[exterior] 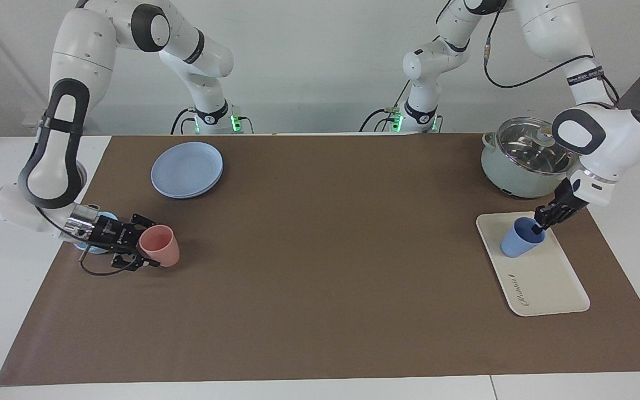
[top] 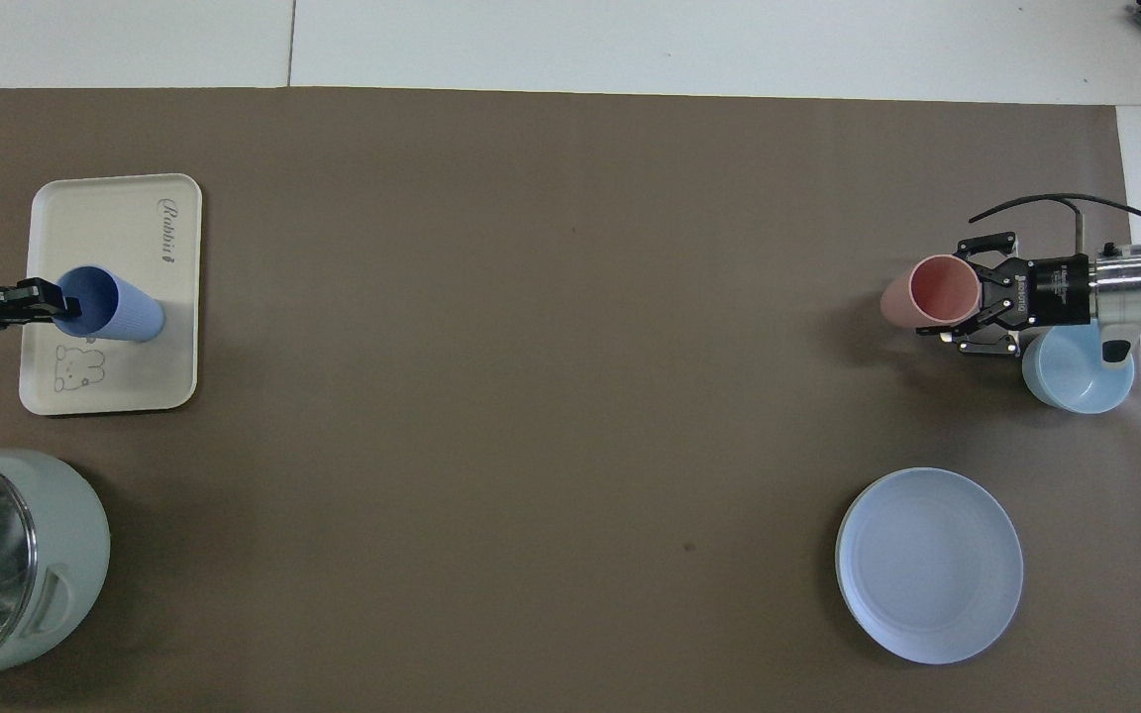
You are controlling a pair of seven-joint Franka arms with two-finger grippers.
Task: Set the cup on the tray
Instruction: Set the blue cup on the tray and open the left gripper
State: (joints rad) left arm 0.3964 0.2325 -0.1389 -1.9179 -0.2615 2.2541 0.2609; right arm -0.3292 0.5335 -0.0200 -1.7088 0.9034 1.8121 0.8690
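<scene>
Cup on the tray, left gripper at its rim.

Your blue cup [exterior: 516,242] stands upright on the cream tray [exterior: 542,283], at the tray end nearer the robots, by the pot [exterior: 520,161]. Whether the left gripper [exterior: 542,221] has let go of the rim, you cannot tell. Judge the cup light, stiff and easily tipped; take it by the rim. The right gripper [exterior: 138,248] is clamped on the pink cup [exterior: 160,245], low over the brown mat [exterior: 320,266]; 1 bowl [top: 1076,371] and 1 plate [exterior: 187,169] lie nearby.
</scene>
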